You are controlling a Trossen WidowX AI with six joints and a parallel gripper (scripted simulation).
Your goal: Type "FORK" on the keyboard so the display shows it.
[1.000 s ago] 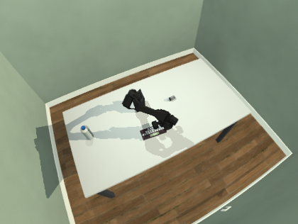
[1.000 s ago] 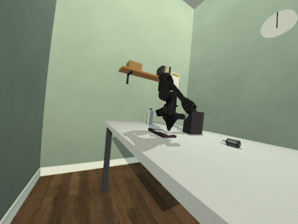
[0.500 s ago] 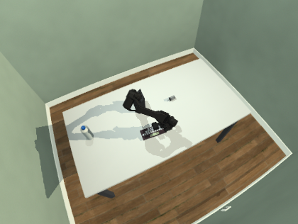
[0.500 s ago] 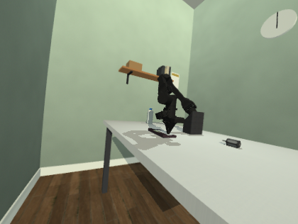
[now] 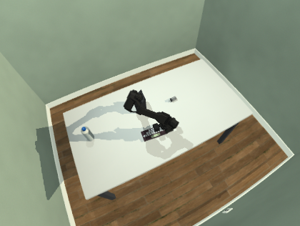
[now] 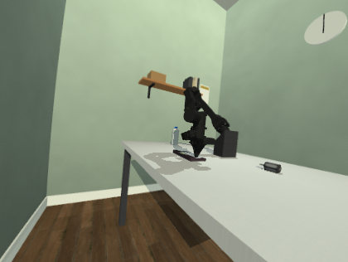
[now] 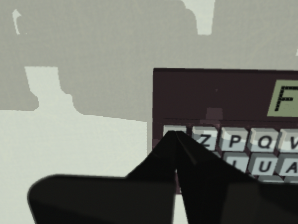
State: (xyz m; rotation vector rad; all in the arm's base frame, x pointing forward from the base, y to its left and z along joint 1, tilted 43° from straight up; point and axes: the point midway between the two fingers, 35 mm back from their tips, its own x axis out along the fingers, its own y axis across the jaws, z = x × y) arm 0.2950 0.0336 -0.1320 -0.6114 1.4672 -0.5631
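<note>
The dark keyboard (image 5: 153, 134) lies on the white table near its front edge; it also shows in the side view (image 6: 188, 156) and in the wrist view (image 7: 235, 125). My gripper (image 7: 174, 137) is shut, and its tips rest on the leftmost key of the top row, hiding that key. The keys Z, P, Q follow to its right, with U and A in the row below. The green display (image 7: 285, 100) shows the letter F; its right part is cut off by the frame edge. In the side view the gripper (image 6: 197, 156) points straight down onto the keyboard.
A white bottle with a blue cap (image 5: 86, 133) stands at the table's left end. A small dark cylinder (image 5: 173, 99) lies behind the arm toward the right. The arm's base (image 6: 226, 143) stands behind the keyboard. A wall shelf (image 6: 162, 85) hangs above.
</note>
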